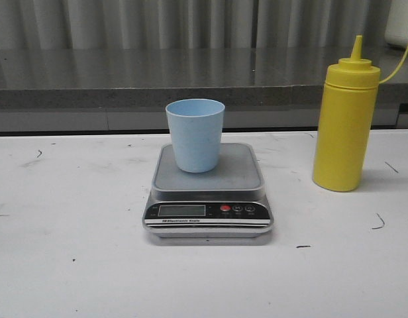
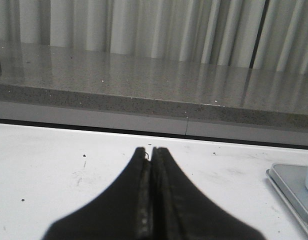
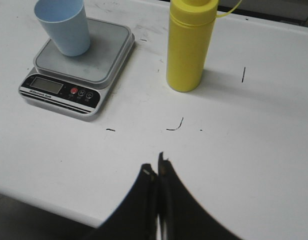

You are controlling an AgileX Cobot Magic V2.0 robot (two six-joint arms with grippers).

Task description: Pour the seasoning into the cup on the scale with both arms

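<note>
Seasoning bottle (image 1: 344,126), tall and yellow, upright on the white table (image 1: 71,265), to the right of the scale (image 1: 208,192) and clearly apart from it, no contact between the two. Pointed nozzle at the top, uncapped, with a thin yellow tether arcing off to the right toward the frame edge. Pale blue cup (image 1: 195,134) upright on the grey platform of the scale, mouth open upward, set toward the rear of the platform. Black front panel of the scale facing the camera, with an LCD display (image 1: 181,210) at left and a red button (image 1: 225,208) beside two darker buttons; digits on the display too small to read. Behind the table, a grey speckled ledge (image 1: 124,79) and a pale corrugated backdrop. A few small dark marks scattered over the tabletop. No arm visible in the front view. Left gripper (image 2: 150,151) closed, fingertips pressed together with nothing between them, above bare table, with only a corner of the scale and a sliver of the cup at the frame edge. Right gripper (image 3: 156,167) likewise closed and empty, fingers meeting in a narrow seam, well short of the bottle and the scale, both of which lie beyond it in the right wrist view.
</note>
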